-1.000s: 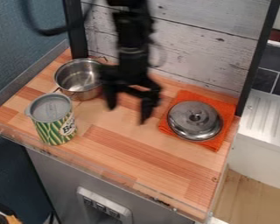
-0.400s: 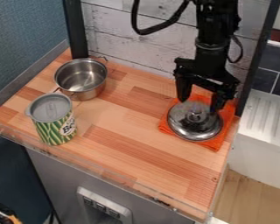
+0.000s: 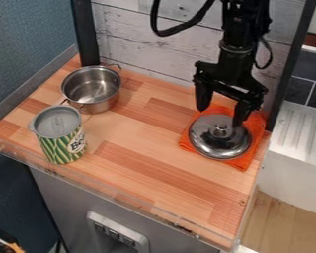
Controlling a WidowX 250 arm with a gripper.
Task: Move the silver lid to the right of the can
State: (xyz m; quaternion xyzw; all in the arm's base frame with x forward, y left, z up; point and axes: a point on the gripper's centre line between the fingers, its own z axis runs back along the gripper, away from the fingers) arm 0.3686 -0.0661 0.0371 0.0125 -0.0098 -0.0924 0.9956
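The black gripper [image 3: 220,114] hangs at the right of the counter, open, its two fingertips over the back part of the silver lid and nothing held between them. Round and shiny with a small knob, the silver lid [image 3: 214,143] lies on an orange cloth [image 3: 254,129]. At the left front of the counter stands the can [image 3: 62,144], upright, green and white striped with a grey top.
A silver pot [image 3: 91,89] stands behind the can at the back left. The wooden counter [image 3: 147,158] has a clear raised edge along its front, a white plank wall behind, and a black post at each back corner.
The gripper has travelled right from the middle back of the counter to above the lid, and most recently shifted slightly left. Lid, can and pot have stayed put.
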